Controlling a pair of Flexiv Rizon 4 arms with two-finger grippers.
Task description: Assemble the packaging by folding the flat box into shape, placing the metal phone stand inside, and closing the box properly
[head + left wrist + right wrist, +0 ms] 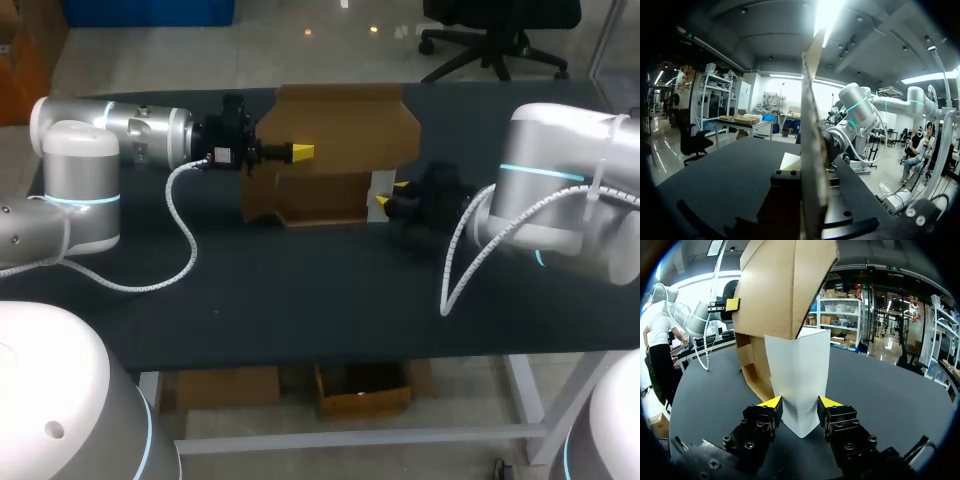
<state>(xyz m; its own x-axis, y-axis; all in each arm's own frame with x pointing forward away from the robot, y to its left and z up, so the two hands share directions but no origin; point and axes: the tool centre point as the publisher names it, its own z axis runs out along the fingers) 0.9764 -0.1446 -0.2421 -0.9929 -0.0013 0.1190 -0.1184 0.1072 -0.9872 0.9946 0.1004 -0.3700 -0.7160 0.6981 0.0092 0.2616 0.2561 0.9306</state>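
Note:
A brown cardboard box point(330, 150), partly folded, stands at the back middle of the table with its large flap upright. My left gripper point(300, 151) comes in from the left and is shut on the edge of that flap. In the left wrist view the flap point(812, 150) rises edge-on out of the gripper and hides one of its fingertips. My right gripper point(391, 194) is at the box's right end. In the right wrist view it point(800, 402) is part open around a folded white flap point(799, 370), with a yellow tip touching each side. The brown body point(782, 285) towers ahead.
The black table point(300, 290) stretches toward the front edge. White coiled cables hang from my left arm point(185, 235) and my right arm point(455, 265) just above the surface. The table's back edge runs right behind the box.

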